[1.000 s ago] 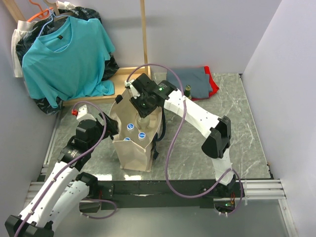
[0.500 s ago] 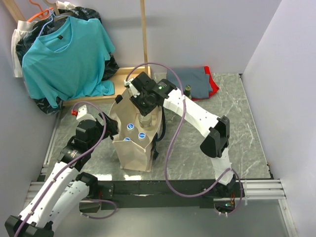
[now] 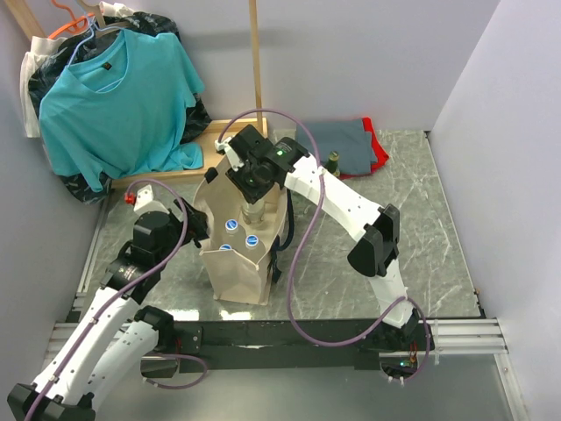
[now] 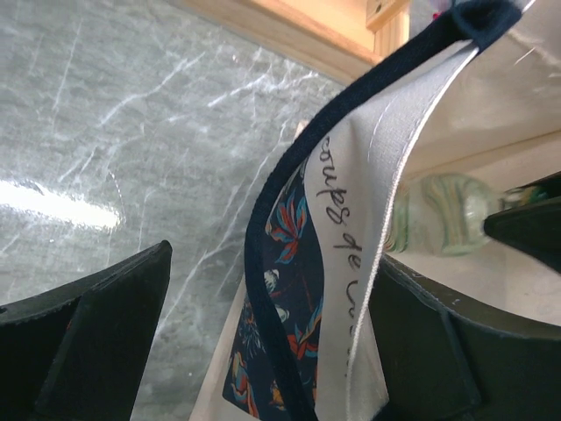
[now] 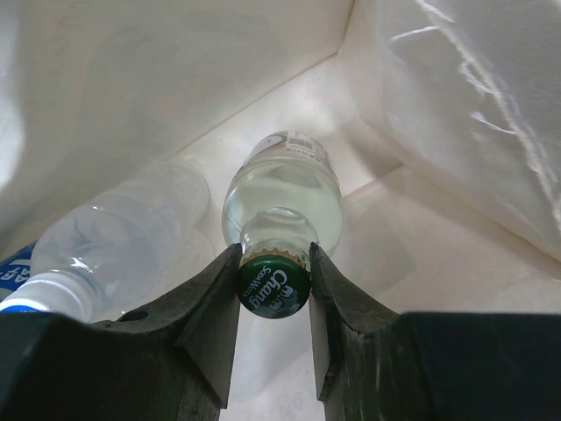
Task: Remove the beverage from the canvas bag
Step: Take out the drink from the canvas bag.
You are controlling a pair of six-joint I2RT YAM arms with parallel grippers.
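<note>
right pincer (image 5: 273,263) down inside canvas bag (image 3: 232,276), clamping beverage (image 5: 280,197) cap

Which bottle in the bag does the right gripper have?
The green-capped Chang glass bottle, pinched at its cap by the right gripper; the plastic water bottles beside it are untouched.

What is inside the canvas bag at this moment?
The canvas bag holds a clear glass bottle, its green cap pinched by the right gripper, and three plastic water bottles beside it. What lies under them is hidden.
</note>
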